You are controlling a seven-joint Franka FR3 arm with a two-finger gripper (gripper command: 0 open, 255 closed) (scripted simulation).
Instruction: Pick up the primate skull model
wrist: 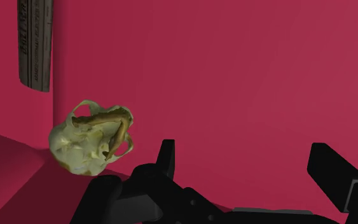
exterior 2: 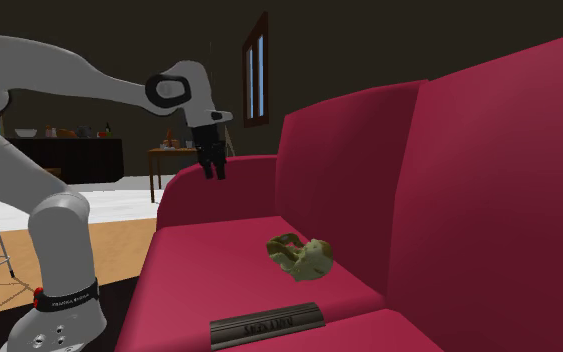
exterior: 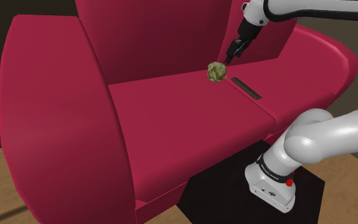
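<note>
1 lumpy, hollow pale-green skull (exterior: 216, 72) rests on smooth crimson sofa (exterior: 171, 108).

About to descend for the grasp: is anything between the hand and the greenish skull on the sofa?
Nothing visible. The open hand hangs in free air above the seat cushion; the skull lies on it near the backrest. The dark flat bar lies apart from the skull, off that path.
</note>
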